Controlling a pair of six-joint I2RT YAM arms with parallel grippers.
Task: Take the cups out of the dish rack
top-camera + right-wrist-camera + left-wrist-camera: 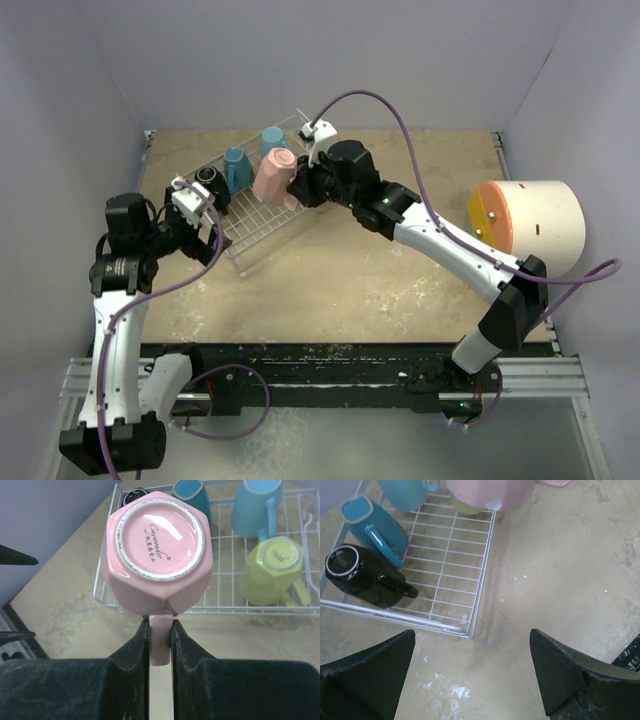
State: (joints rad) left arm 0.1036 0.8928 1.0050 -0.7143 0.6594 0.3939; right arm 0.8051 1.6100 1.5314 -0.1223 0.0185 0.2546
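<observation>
The table (400,290) is a worn tan board, blotched with pale scuffs and white flecks, closed in on three sides by plain pale lilac walls (300,60). A black strip and a metal rail (330,380) run along its near edge where the arms are bolted. The dish rack (262,215), a white wire basket, sits at an angle on the far left part of the board. The right gripper (160,630) is clamped on the handle of the pink mug (155,555), fingers pressed to either side of it. The mug is tipped so that its stamped base faces the wrist camera, at the rack's right-hand edge. Inside the rack stand the black mug (362,575) and the darker blue mug (372,527) upside down near the left end. The lighter blue mug (255,507) and the yellow-green mug (270,570) are further along. The left gripper (472,632) hangs over bare table just beside the rack's near corner, fingers spread wide apart and holding nothing. A big cream cylinder (535,225) with an orange face stands against the right wall, well apart from the rack.
</observation>
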